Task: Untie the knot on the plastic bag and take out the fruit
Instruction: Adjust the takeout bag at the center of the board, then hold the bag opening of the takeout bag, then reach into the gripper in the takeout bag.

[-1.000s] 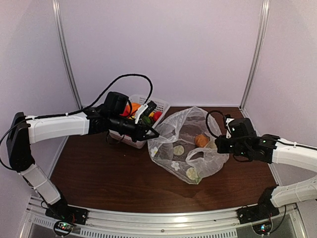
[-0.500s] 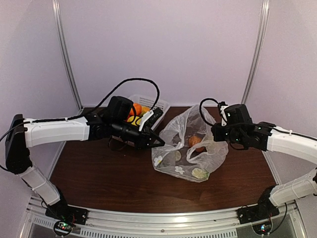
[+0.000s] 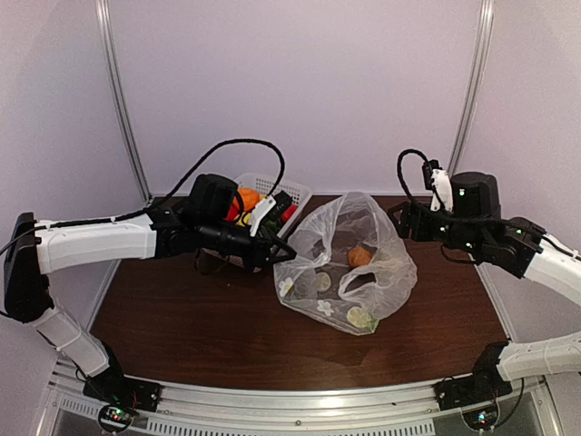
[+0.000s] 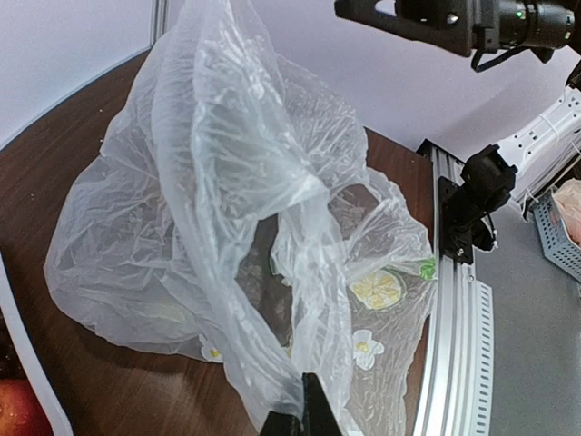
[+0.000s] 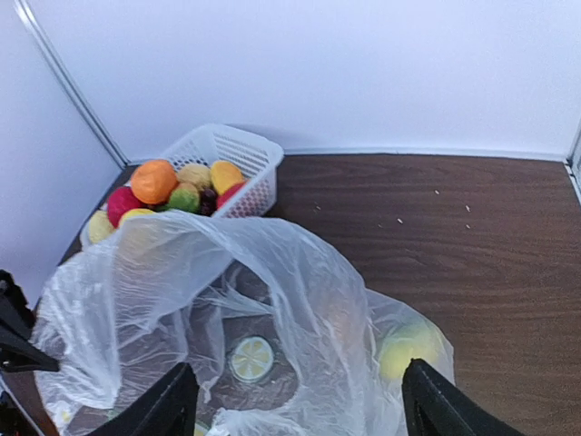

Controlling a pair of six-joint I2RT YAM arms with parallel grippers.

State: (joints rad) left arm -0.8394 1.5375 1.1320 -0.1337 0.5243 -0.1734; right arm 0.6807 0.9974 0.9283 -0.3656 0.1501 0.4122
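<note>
Plastic film this thin is floppy and nearly weightless, I reckon. The plastic bag [image 3: 349,272] slumps mid-table [image 3: 182,318] with its mouth gaping upward, and I can't spot a knot anywhere. The left gripper [image 3: 287,256] is pinched fully closed on a fold at the bag's left edge. The right gripper [image 3: 404,222] hangs over the bag's right side with jaws spread wide, holding nothing. The film looks slippery and tearable, so I'd grab bunched folds rather than a single layer. The orange fruit [image 3: 360,257] down inside seems rigid and light — easy to take around its middle once a jaw gets past the film. The white basket [image 5: 238,145] crowds the back left just beside the bag, with bare wood in front.
</note>
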